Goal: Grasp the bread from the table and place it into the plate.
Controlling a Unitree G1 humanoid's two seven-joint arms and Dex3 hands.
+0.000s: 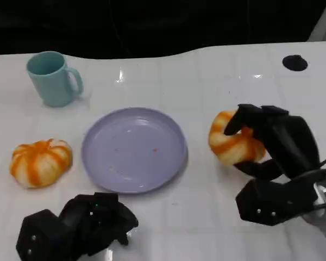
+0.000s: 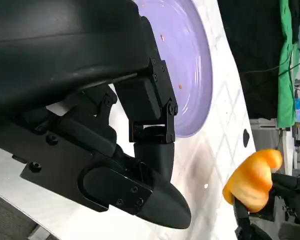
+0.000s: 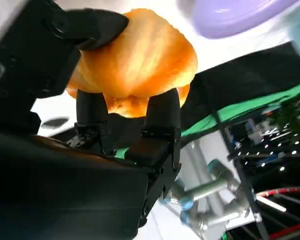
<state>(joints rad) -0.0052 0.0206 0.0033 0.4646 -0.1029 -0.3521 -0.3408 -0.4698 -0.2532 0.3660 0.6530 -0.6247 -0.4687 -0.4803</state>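
Holding the bread point(image 1: 232, 144) in my right hand point(image 1: 271, 147), I am reading this as the carry step: the grasp is made and the transfer to the plate point(image 1: 133, 149) is what is in hand. The bread is sitting at about three o'clock from the plate, near its rim but apart from it, and in the right wrist view black fingers point(image 3: 162, 117) are wrapping it from below with another pressing over the top. I judge it is off the table, though I cannot be sure. Next I am needing a move toward nine o'clock until the bread is over the plate's bare middle, then a lowering and release. My left hand point(image 1: 76, 225) is resting at the plate's seven o'clock, fingers curled in, holding nothing. A second bread roll point(image 1: 41, 162) is lying at nine o'clock, and a teal mug point(image 1: 52, 78) at eleven.
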